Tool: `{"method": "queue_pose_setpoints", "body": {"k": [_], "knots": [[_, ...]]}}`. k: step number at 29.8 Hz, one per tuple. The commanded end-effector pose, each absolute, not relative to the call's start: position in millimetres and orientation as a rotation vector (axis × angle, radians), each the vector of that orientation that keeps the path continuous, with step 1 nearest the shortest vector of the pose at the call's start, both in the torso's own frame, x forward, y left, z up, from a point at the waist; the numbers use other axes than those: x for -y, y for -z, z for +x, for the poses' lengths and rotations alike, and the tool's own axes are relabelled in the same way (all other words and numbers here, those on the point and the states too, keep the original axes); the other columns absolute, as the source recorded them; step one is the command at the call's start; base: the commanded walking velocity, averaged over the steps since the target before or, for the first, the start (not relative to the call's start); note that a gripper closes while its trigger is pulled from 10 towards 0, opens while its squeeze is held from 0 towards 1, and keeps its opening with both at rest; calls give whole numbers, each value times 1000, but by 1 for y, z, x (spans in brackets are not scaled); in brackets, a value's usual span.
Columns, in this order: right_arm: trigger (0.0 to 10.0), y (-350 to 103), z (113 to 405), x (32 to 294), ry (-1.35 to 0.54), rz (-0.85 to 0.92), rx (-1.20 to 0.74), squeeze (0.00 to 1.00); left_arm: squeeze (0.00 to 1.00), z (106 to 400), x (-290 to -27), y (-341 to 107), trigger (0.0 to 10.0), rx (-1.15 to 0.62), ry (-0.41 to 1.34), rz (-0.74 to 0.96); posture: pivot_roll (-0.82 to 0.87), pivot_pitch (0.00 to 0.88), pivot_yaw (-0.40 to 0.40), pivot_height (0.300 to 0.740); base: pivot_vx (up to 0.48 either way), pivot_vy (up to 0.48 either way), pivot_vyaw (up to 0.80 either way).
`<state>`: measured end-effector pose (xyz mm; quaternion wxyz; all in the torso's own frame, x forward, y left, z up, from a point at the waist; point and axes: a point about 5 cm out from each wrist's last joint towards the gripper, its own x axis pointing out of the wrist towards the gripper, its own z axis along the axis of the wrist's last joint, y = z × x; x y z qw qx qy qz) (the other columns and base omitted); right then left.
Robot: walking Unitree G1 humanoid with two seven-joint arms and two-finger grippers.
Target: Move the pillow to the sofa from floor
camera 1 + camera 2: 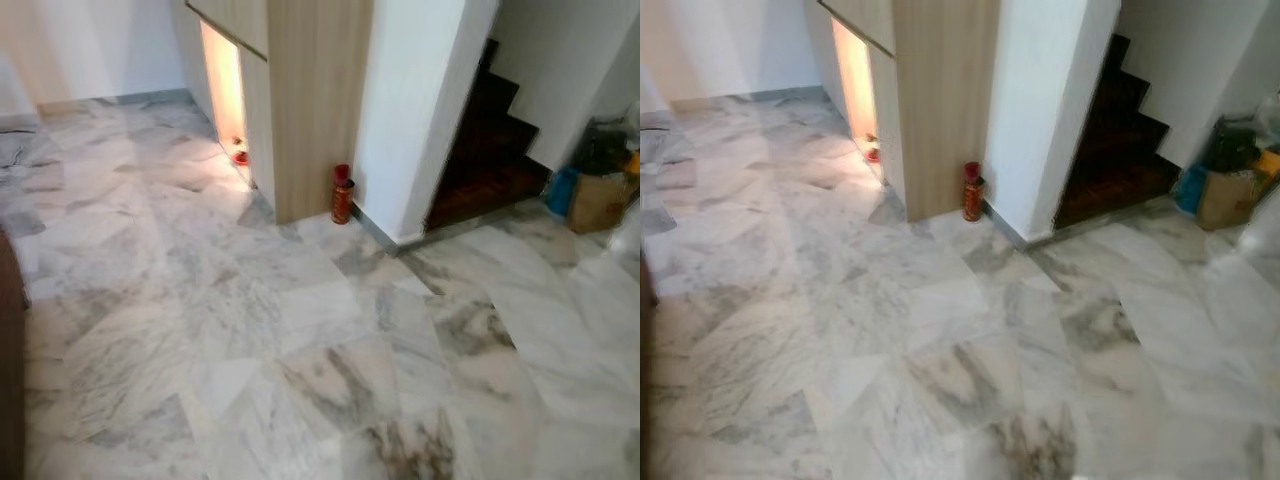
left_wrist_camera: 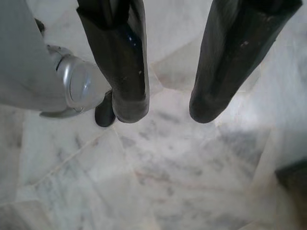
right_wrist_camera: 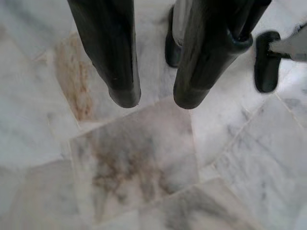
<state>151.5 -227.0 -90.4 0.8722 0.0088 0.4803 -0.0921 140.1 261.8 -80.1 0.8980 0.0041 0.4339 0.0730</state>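
Bare white and grey marble floor (image 1: 300, 330) stretches ahead of me. My left gripper (image 2: 169, 112) hangs over the floor tiles, its two black fingers (image 2: 129, 57) apart with nothing between them. My right gripper (image 3: 157, 101) also points down at the marble, open and empty. Parts of my own silver body (image 2: 79, 86) and black feet (image 3: 266, 62) appear beside the fingers in the wrist views.
A wooden cabinet (image 1: 315, 100) with a lit niche (image 1: 225, 90) stands ahead. A red can (image 1: 342, 195) sits at its base. Dark stairs (image 1: 490, 140) rise at the right, with a cardboard box (image 1: 600, 200) beyond. A dark furniture edge (image 1: 10, 380) is at the left.
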Motion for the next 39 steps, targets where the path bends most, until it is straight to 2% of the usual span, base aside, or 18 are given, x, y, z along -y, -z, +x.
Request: {"method": "queue_pose_setpoints", "body": {"k": [1,3,22,34,39], "knots": [[10000,81,185,196,84,124,-927,0,0,161,-248,80,10000,-960,-103,64,166,0,-41,740,0,0,800],[10000,81,185,196,88,124,-927,0,0,164,-250,78,10000,-941,-159,21,164,0,-41,740,0,0,800],[10000,84,182,191,96,158,-945,0,0,157,-242,84,10000,-972,-118,35,170,28,-36,740,0,0,789],[10000,84,182,192,133,189,-942,0,0,158,-243,82,10000,-965,-127,36,170,42,-29,740,0,0,0],[10000,84,183,192,125,151,-935,0,0,160,-242,82,10000,-968,-114,50,173,46,-26,740,0,0,222]]}}
